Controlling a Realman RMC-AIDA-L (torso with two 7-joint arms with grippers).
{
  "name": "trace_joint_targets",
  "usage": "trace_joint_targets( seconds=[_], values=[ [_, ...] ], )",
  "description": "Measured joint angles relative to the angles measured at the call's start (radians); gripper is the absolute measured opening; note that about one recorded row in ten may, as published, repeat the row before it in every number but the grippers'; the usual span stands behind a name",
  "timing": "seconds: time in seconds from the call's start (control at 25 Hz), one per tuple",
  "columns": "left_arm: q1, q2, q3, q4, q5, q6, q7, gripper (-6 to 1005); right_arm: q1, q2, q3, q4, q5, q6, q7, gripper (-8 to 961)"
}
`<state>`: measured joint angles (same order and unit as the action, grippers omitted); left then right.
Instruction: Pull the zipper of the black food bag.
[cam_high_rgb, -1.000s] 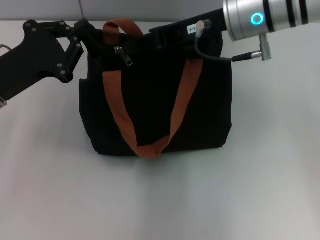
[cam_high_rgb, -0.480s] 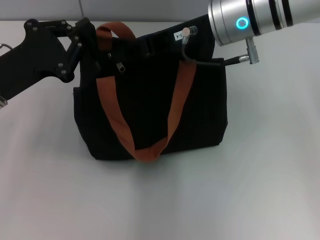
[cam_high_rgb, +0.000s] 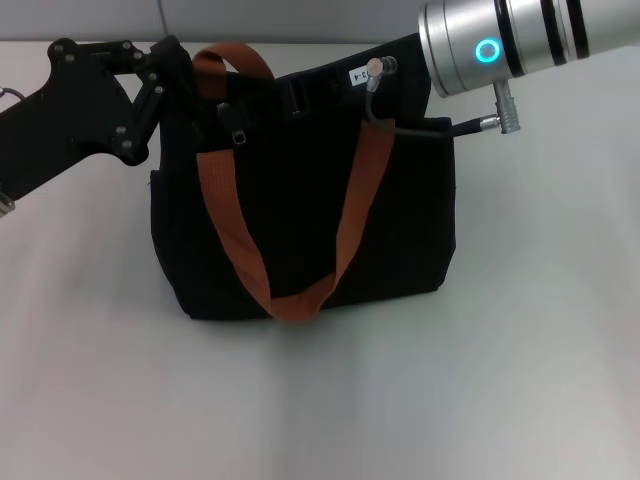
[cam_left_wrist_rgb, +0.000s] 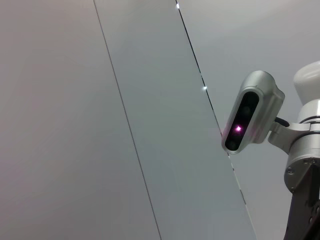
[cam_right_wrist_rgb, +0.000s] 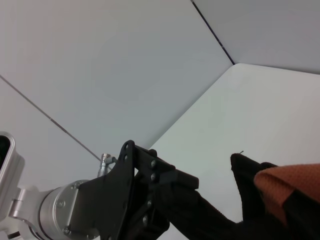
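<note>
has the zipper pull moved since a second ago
Yes. In the head view the zipper has shifted toward the robot's left, nearer the left claw, as the black food bag was tugged that way.

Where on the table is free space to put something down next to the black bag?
The table is bare in front of the black food bag and to both its sides. The bag's top rim is crowded: the left end effector at one corner, the right arm at the other, the zipper between.

The right gripper (cam_high_rgb: 330, 85) lies black against black in front of the rim of the black food bag (cam_high_rgb: 300, 220) at upper centre, its fingers unseen, the left gripper's (cam_high_rgb: 175, 70) fingertips merge with the bag's dark upper-left corner, and both arms run off the frame edges
</note>
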<state>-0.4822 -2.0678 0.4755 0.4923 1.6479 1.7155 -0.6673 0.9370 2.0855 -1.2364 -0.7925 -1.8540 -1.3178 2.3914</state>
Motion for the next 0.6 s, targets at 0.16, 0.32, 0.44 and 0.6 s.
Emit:
trace_joint_targets(
  seconds=[0.16, 0.32, 0.44, 0.6],
  values=[
    [0.001, 0.000, 0.001, 0.000, -0.006, 0.000, 0.000, 56, 0.004, -0.001, 0.000, 0.004, -0.003, 0.000, 0.000, 206],
    [0.004, 0.000, 0.002, 0.000, -0.011, 0.001, 0.000, 57, -0.004, -0.003, 0.011, -0.008, -0.005, -0.006, -0.002, 205],
    [0.005, 0.000, 0.001, 0.000, -0.011, 0.001, 0.000, 57, -0.013, -0.005, 0.011, -0.025, -0.008, -0.011, -0.002, 206],
    [0.005, 0.000, 0.001, 0.000, -0.011, 0.003, 0.000, 58, -0.016, -0.005, 0.004, -0.032, -0.017, -0.011, -0.002, 209]
  ],
)
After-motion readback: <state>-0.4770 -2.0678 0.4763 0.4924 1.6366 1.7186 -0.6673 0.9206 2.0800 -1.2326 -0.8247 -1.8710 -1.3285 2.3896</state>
